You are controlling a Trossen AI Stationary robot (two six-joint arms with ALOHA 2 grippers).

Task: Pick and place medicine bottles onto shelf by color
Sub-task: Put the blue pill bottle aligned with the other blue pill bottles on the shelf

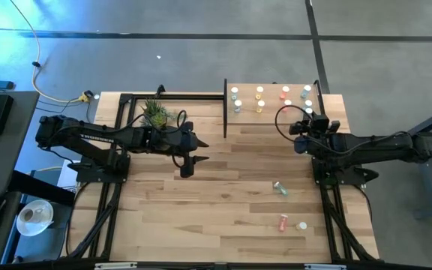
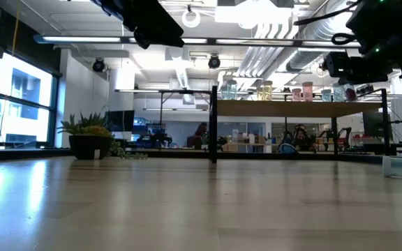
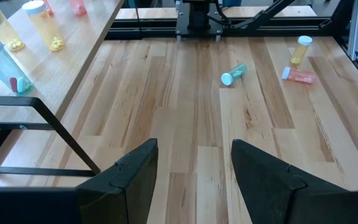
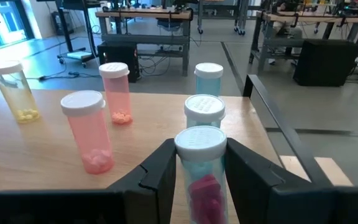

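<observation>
The shelf stands at the table's far right and carries several upright medicine bottles with white caps: yellow, pink-red and teal. My right gripper is at the shelf's near right part, shut on a teal bottle with pink pills inside. My left gripper hangs open above the table's left middle and holds nothing. On the tabletop lie a teal bottle and an orange-red bottle, both on their sides. A yellow bottle stands beside them. My right gripper pinches the teal bottle's body just below its white cap, with one finger on each side. The fingers come roughly level from the shelf's near side. The bottle stands upright; the fingers hide whether its base rests on the shelf board.
A small potted plant sits at the far left, by the black frame. The shelf's black upright stands between the plant and the board. Bare planks lie between the two arms.
</observation>
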